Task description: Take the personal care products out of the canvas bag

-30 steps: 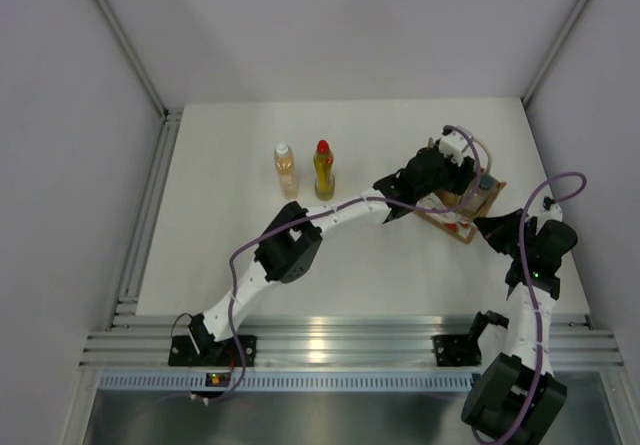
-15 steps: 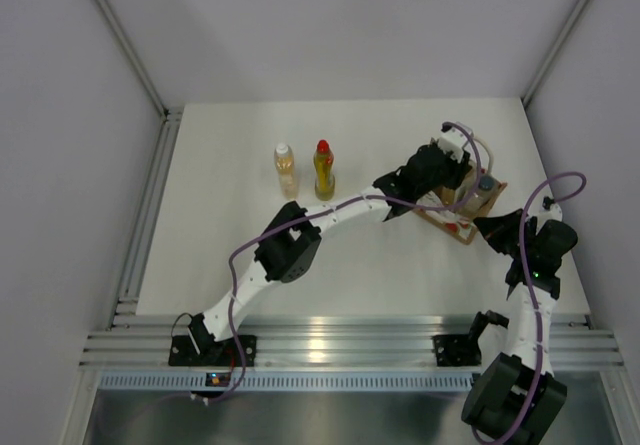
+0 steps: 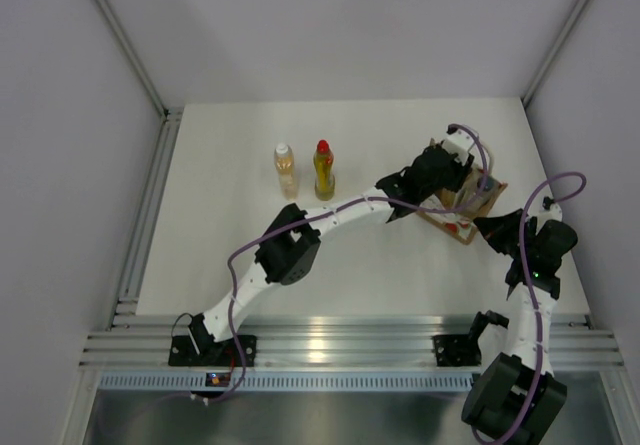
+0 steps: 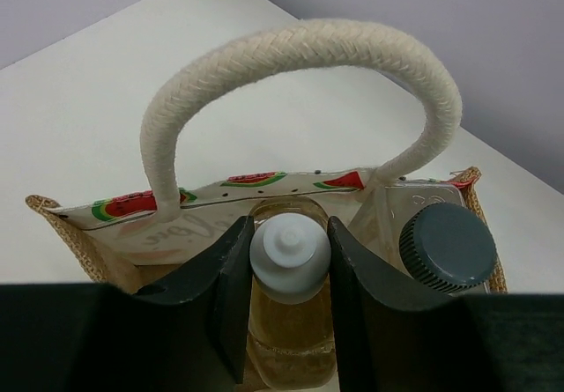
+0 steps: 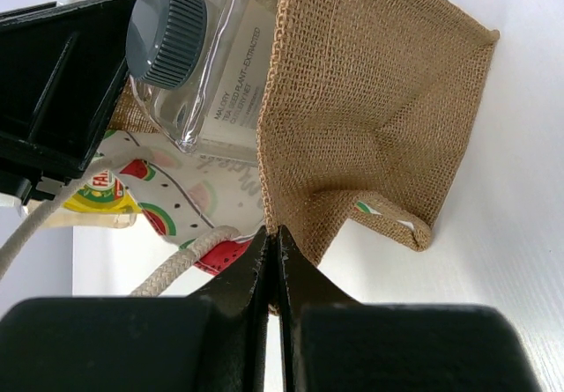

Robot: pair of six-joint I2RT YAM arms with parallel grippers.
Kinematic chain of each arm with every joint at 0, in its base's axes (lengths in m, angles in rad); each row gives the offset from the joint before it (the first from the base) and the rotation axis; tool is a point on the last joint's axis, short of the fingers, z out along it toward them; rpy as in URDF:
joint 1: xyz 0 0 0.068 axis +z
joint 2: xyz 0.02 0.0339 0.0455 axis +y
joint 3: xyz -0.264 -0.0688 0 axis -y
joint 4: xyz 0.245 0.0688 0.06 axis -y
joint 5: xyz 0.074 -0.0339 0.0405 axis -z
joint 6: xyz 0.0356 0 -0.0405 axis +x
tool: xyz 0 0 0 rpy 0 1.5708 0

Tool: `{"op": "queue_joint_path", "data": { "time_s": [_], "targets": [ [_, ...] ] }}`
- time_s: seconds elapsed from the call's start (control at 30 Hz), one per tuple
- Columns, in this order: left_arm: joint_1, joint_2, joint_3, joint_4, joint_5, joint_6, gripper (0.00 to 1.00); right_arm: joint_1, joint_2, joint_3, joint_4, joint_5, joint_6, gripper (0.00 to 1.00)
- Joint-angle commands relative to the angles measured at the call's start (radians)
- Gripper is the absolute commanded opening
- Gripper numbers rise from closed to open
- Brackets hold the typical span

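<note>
The canvas bag point(image 3: 462, 208) stands at the right of the table, tan with a watermelon-print panel point(image 4: 203, 200) and rope handle point(image 4: 300, 48). My left gripper point(image 4: 289, 260) reaches into it and is shut on the white cap of an amber bottle point(image 4: 291, 339). A clear bottle with a dark grey cap point(image 4: 447, 247) stands beside it inside the bag point(image 5: 379, 101). My right gripper point(image 5: 271, 242) is shut on the bag's woven edge. An amber bottle point(image 3: 285, 169) and a yellow bottle with a red cap point(image 3: 323, 170) stand upright on the table left of the bag.
White walls enclose the table point(image 3: 220, 255) at the back and both sides. A metal rail point(image 3: 340, 345) runs along the near edge by the arm bases. The left arm point(image 3: 330, 215) stretches across the table's middle toward the bag.
My left gripper has closed on the amber bottle's cap inside the bag and shifted slightly right. The right arm and the two bottles on the table have stayed put.
</note>
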Motion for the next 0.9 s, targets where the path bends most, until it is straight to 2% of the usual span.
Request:
{"op": "queue_joint_path", "data": {
  "time_s": [0.0,0.43,0.87],
  "targets": [
    [-0.011,-0.164,0.095,0.076,-0.027,0.029,0.0,0.007,0.009,-0.012,-0.015,-0.012,-0.006,0.0],
    [-0.014,-0.247,0.106,0.082,-0.027,0.005,0.0,0.007,0.01,-0.017,-0.004,-0.016,-0.003,0.0],
    [-0.014,-0.368,0.087,0.064,-0.082,0.065,0.0,0.007,0.02,-0.008,-0.004,-0.012,0.004,0.0]
  ]
}}
